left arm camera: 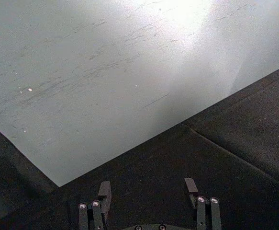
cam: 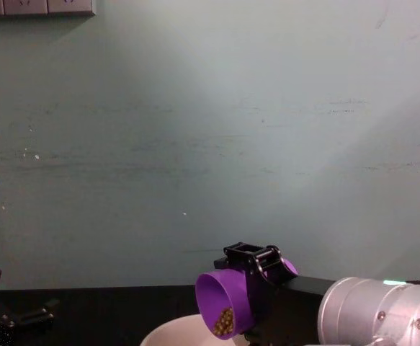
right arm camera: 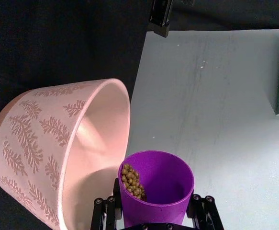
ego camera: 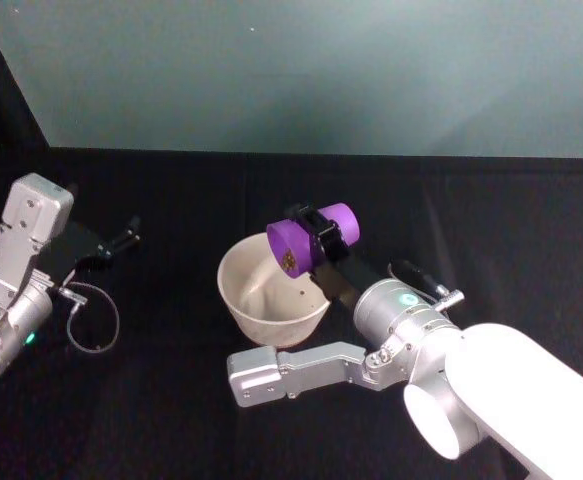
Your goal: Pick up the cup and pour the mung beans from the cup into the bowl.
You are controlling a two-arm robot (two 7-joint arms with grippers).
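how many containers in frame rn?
2. The pale pink bowl stands on the black table, centre. The purple cup, tipped in the right hand, hangs over its far-right rim, mung beans at the lip. Left hand idles at left.

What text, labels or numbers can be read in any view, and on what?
No readable text in any view.
The bowl: a leaf pattern, no lettering.
The cup, held in the right pincer: plain purple, no marking.
The wall plates: no legible print.
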